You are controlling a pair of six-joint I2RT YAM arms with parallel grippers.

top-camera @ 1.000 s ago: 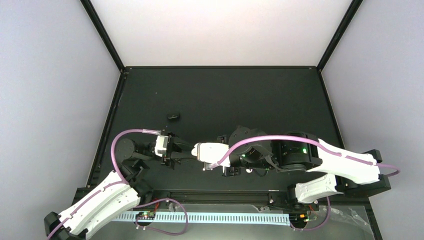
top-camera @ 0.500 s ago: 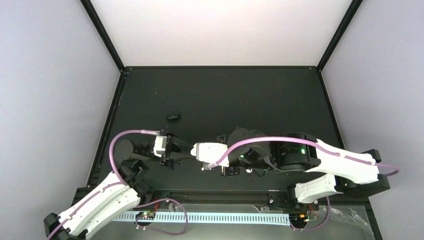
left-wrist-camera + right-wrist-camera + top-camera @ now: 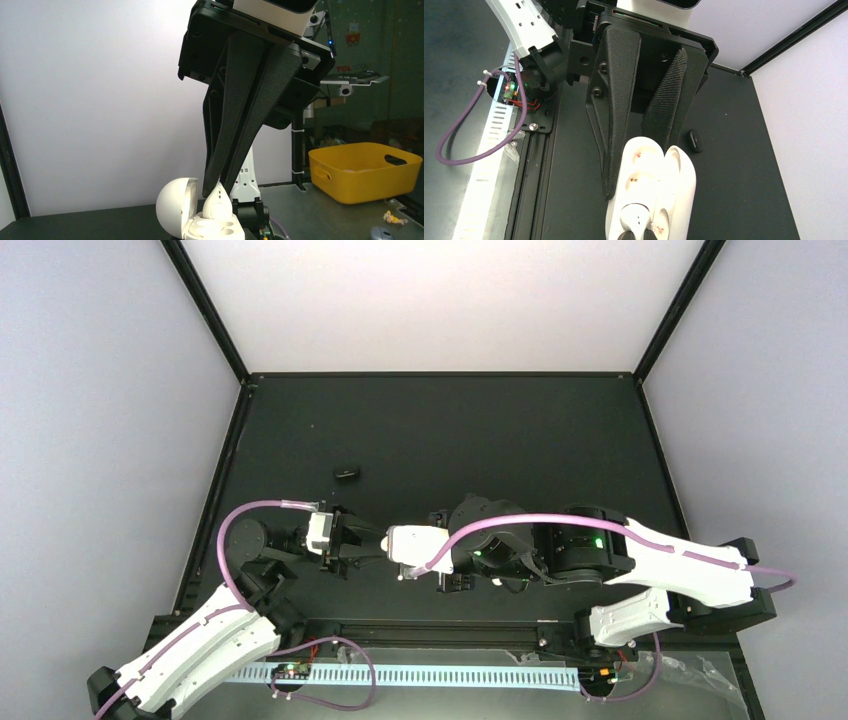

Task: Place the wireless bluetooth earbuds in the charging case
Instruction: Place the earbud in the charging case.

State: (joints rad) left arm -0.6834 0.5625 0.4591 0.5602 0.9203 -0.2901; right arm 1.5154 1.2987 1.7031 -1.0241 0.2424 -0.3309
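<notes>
The white charging case hangs open above the table with my right gripper shut on its body. Its lid stands up on the left in the left wrist view. A white earbud sits pinched in my shut left gripper, its lower end resting in the near socket of the case. The right wrist view shows that earbud at the case's near end, with the other sockets bare. Seen from above, the left gripper meets the case held by the right gripper.
A small black rounded piece lies on the black mat behind the left arm, and shows beside the case in the right wrist view. A metal rail runs along the near edge. A yellow basket stands beyond the table.
Both grippers and the case have drifted slightly left together. Both grips are unchanged.
</notes>
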